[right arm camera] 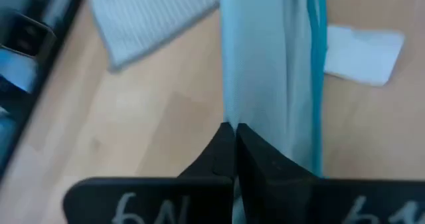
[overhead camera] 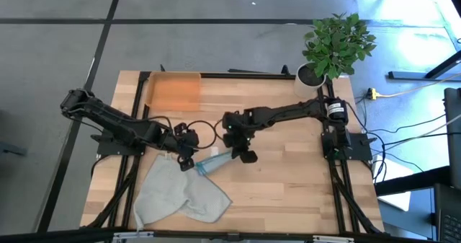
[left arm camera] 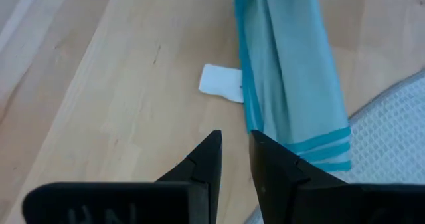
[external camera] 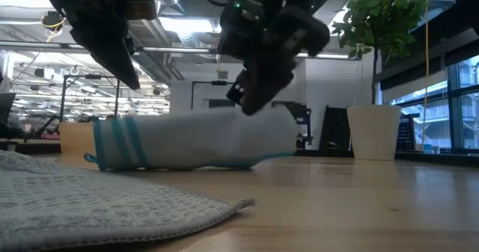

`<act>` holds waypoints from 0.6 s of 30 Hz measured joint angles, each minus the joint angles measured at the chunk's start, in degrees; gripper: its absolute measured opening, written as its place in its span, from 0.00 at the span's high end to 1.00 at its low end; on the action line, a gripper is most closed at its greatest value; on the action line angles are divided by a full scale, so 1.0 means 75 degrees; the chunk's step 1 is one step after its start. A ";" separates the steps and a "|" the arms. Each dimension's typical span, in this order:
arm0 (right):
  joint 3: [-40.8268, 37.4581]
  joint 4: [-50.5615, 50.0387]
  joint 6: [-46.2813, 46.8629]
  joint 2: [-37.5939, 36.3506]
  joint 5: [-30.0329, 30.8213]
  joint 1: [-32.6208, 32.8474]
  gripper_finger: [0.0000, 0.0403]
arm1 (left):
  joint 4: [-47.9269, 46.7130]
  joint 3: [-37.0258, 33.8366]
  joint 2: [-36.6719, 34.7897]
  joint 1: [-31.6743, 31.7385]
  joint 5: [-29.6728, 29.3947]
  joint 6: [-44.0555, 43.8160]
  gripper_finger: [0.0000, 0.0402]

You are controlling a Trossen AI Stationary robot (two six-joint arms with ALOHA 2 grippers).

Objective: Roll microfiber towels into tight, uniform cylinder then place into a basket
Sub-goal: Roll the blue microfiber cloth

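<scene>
Rolled teal towel lies mid-counter, basket well apart.
Right end effector pressed together at roll's edge; left end effector slightly spread, empty, beside roll. Advice: pinch around full roll, keep wraps tight.

My overhead camera looks straight down on the whole table; my low one sits at tabletop height, facing level across into the room. Each wrist camera looks down close past its own fingers. All four share the rolled teal towel near the table's middle
</scene>
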 joint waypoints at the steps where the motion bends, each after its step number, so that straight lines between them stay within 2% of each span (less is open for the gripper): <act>1: 0.0003 0.0031 0.0172 -0.0003 -0.0193 -0.0071 0.99 | 0.0000 0.0000 0.0000 -0.0024 0.0000 0.0001 0.83; 4: 0.0003 0.0036 0.0494 0.0002 -0.0561 -0.0270 0.99 | -0.0001 0.0000 0.0000 -0.0101 0.0000 0.0005 0.83; 18: -0.0283 0.0140 0.0773 0.0032 -0.1037 -0.0645 0.99 | 0.0000 0.0000 0.0000 -0.0289 0.0000 0.0007 0.83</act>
